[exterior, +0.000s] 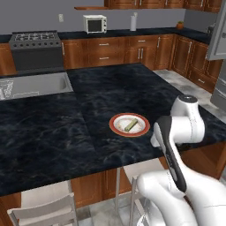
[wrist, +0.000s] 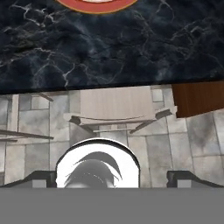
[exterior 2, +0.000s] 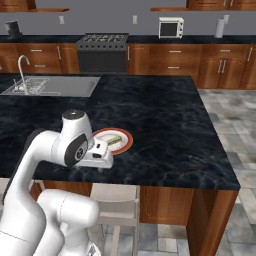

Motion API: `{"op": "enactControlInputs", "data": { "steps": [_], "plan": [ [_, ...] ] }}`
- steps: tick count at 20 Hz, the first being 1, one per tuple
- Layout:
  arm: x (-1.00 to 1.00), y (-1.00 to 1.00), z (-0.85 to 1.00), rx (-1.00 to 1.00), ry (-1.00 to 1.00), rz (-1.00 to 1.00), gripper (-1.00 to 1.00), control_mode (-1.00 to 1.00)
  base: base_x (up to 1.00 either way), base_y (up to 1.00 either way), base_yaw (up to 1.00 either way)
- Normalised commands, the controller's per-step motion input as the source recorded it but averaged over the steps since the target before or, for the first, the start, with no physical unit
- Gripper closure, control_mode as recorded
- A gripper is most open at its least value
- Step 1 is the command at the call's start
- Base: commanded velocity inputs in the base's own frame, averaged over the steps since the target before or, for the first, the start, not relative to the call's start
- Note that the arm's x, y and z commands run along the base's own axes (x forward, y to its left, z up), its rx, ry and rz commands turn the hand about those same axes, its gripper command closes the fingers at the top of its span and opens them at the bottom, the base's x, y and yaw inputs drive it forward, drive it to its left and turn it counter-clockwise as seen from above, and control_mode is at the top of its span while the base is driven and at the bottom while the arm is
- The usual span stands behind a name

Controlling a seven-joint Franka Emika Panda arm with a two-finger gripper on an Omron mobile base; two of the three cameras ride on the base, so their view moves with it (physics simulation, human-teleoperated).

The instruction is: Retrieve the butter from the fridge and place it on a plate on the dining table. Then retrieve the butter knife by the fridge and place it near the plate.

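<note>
The dining table (exterior: pixel 66 128) is a wide island counter with a black marbled top on a brown wooden base, and most of that top is bare. One steel sink (exterior: pixel 37 84) is sunk into its far left part, with one curved tap (exterior 2: pixel 22 67) beside it. Against the back wall runs a second black counter (exterior 2: pixel 165 39) over wooden cupboards, carrying one black stove (exterior: pixel 35 49), one white microwave (exterior: pixel 95 24) and one white roll of paper towel (exterior: pixel 133 21). A slice of the grey steel fridge (exterior: pixel 218 53) shows at the right edge of the left base view, well apart from the island.

Two pale stools (exterior: pixel 46 207) (exterior: pixel 143 170) stand tucked under the island's near edge. The grey tiled floor (exterior 2: pixel 235 125) to the island's right lies open.

One round white plate (exterior: pixel 129 125) with a reddish-brown rim sits near the island's near edge, with dark top showing all around it. On it lies one butter (exterior: pixel 130 124), a small pale yellow stick set at a slant and wholly inside the rim.

The claw (wrist: pixel 112 179) hangs off the island's near edge above a stool seat, its two dark tips set wide apart with nothing between them.
</note>
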Motion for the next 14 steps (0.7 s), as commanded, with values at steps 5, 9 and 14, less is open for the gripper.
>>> {"op": "enactControlInputs", "data": {
  "steps": [5,9,14],
  "plan": [
    [0.00,0.01,0.07,0.00,0.14,-0.02,-1.00,-1.00,0.00,0.00,0.00],
    [0.00,0.00,0.00,0.00,0.00,0.00,-1.00,-1.00,0.00,0.00,0.00],
    [0.00,0.00,0.00,0.00,0.00,0.00,-1.00,1.00,-0.03,0.00,-0.09]
  ]
}}
